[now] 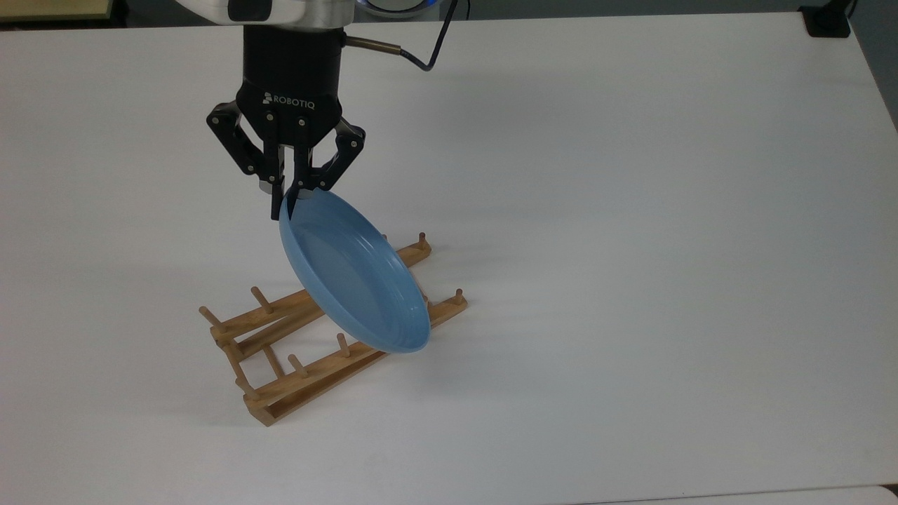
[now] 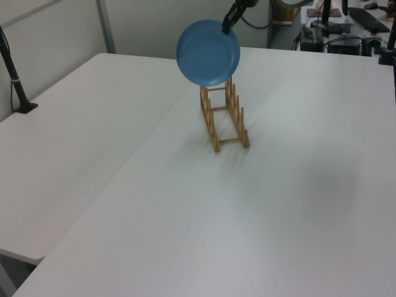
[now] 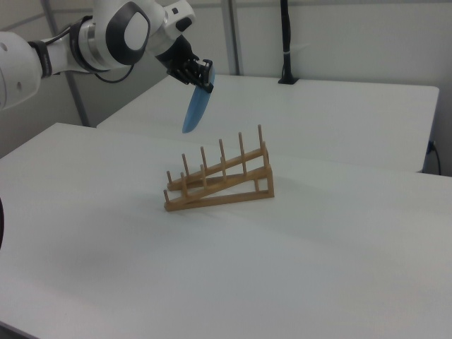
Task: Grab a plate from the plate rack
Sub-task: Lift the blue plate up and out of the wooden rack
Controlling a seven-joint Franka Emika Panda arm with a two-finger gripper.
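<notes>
Hanging from the gripper (image 1: 289, 198), the plate (image 1: 353, 275) is held by its upper rim, the two fingers pinched onto that edge. The light-blue plate is tilted, its hollow face turned toward the top view's right. In the right view the plate (image 3: 196, 109) is seen nearly edge-on, lifted well clear above the plate rack (image 3: 220, 179) and off toward the right view's left of it. In the left view the round plate (image 2: 208, 52) is seen against the far end of the plate rack (image 2: 224, 117), with the gripper (image 2: 228, 23) at its upper edge.

No plate is carried by the wooden plate rack (image 1: 309, 337); its slots between the upright pegs are seen bare in the right view. The rack is set on the white bench (image 1: 631, 245). In the top view the plate's lower edge is overlapped with the rack's nearer rail, though contact there seems unlikely, given the gap seen from the right view.
</notes>
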